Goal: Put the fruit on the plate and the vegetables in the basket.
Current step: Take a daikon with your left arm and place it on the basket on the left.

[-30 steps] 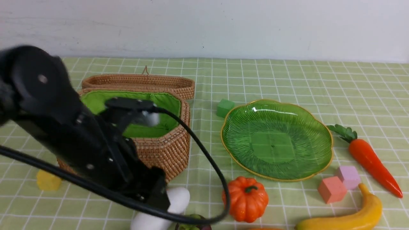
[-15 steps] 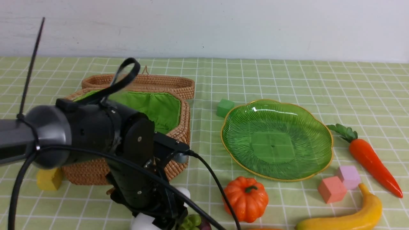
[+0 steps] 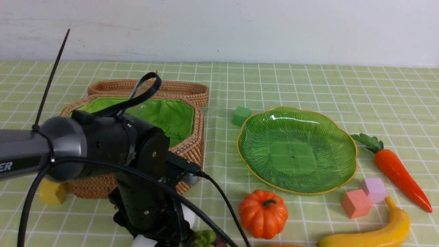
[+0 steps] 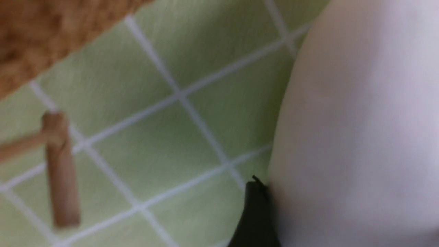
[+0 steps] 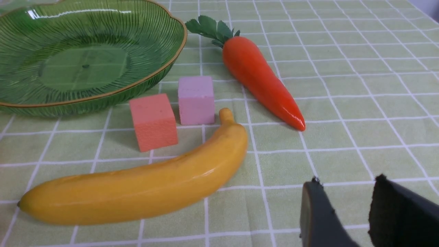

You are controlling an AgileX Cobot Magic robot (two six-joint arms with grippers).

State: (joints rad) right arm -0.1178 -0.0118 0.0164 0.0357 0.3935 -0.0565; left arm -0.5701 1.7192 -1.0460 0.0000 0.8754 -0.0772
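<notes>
My left arm hangs low in front of the wicker basket (image 3: 185, 161), and its gripper (image 3: 161, 236) is down over the white vegetable (image 3: 188, 216), which fills the right side of the left wrist view (image 4: 360, 137). One dark finger (image 4: 255, 212) lies along its side; the other is out of frame, jaws spread wide. The mangosteen's green cap (image 3: 205, 237) peeks out beside it. The pumpkin (image 3: 263, 212), green plate (image 3: 296, 185), carrot (image 3: 398, 173) and banana (image 3: 374, 235) lie to the right. My right gripper (image 5: 346, 180) is open and empty, near the banana (image 5: 137, 192) and carrot (image 5: 260, 79).
The basket lid (image 3: 151, 89) lies open behind the basket. Small cubes: green (image 3: 241, 115) by the plate, salmon (image 3: 356, 203) and lilac (image 3: 374, 189) between plate and banana, yellow (image 3: 51, 192) left of the basket. A wooden toggle (image 4: 60, 168) hangs from the basket.
My left arm has come down onto the white vegetable, now covering most of it. The vegetable has shifted slightly left; nothing else has moved.
</notes>
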